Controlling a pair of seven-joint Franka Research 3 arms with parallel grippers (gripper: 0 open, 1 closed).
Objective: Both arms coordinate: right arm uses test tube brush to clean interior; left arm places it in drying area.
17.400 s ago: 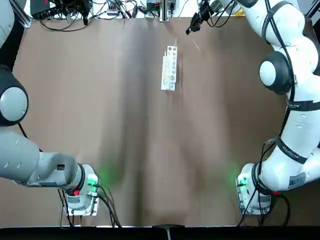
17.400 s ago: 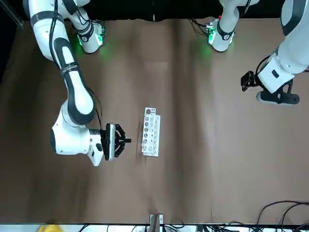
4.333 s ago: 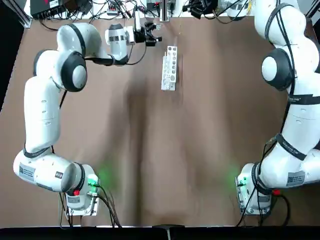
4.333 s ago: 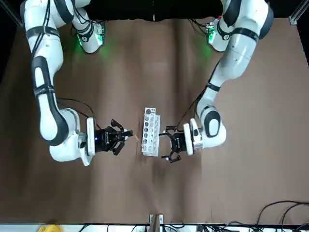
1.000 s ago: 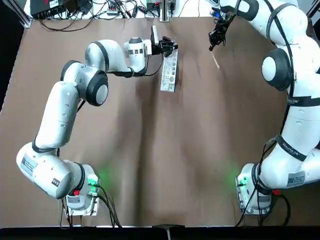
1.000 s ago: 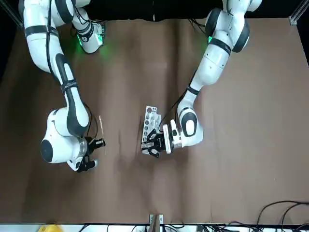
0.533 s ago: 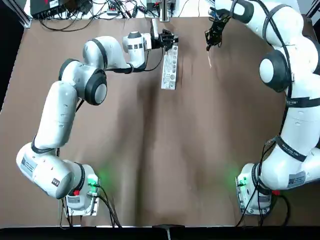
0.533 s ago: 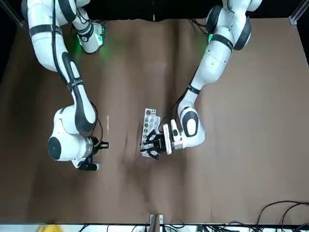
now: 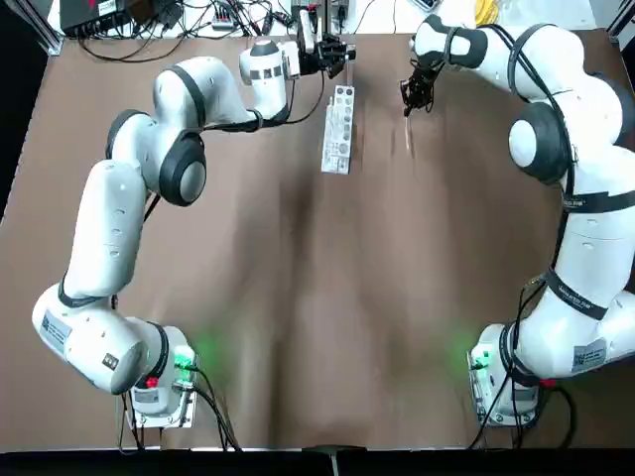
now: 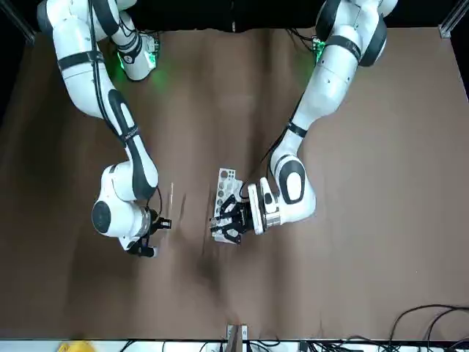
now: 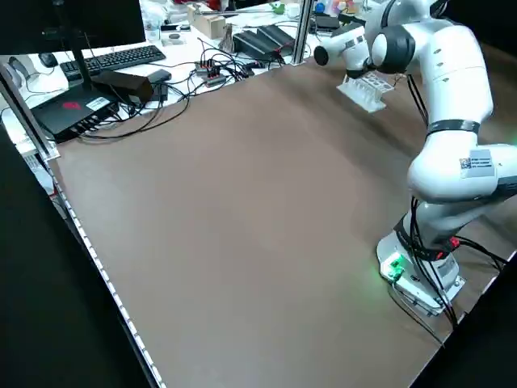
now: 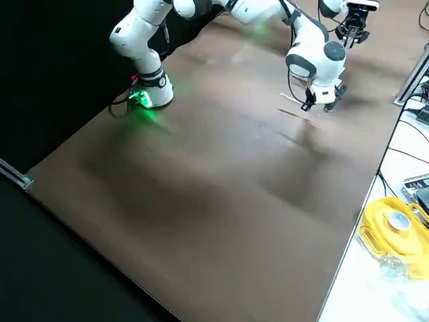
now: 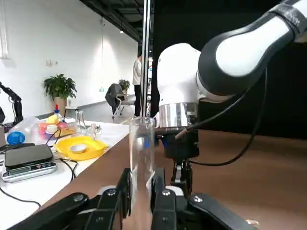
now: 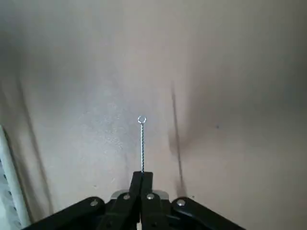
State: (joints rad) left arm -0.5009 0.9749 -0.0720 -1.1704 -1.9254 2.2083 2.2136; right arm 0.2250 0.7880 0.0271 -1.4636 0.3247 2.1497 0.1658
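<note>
My left gripper [image 13: 142, 184] is shut on a clear glass test tube [image 13: 141, 143] that stands upright between its fingers. It hovers at the far end of the white rack, the drying area [image 9: 338, 130], seen from above with the left gripper [image 9: 334, 54] just beyond it. To the rack's right, my right gripper [image 9: 409, 98] is shut on the thin test tube brush [image 14: 141, 143]. The brush's wire ends in a small ring and points toward the arm bases. From across the table the brush [image 10: 173, 193] shows beside the rack [image 10: 224, 186].
The brown table [image 9: 298, 297] spreads wide toward the arm bases. Cables and electronics [image 9: 149, 18] line the far edge. A yellow object [image 12: 395, 228] and a keyboard [image 11: 121, 56] lie on benches beyond the table.
My left gripper has drifted toward the table's far edge with the tube. The right gripper has shifted nearer the rack, carrying the brush.
</note>
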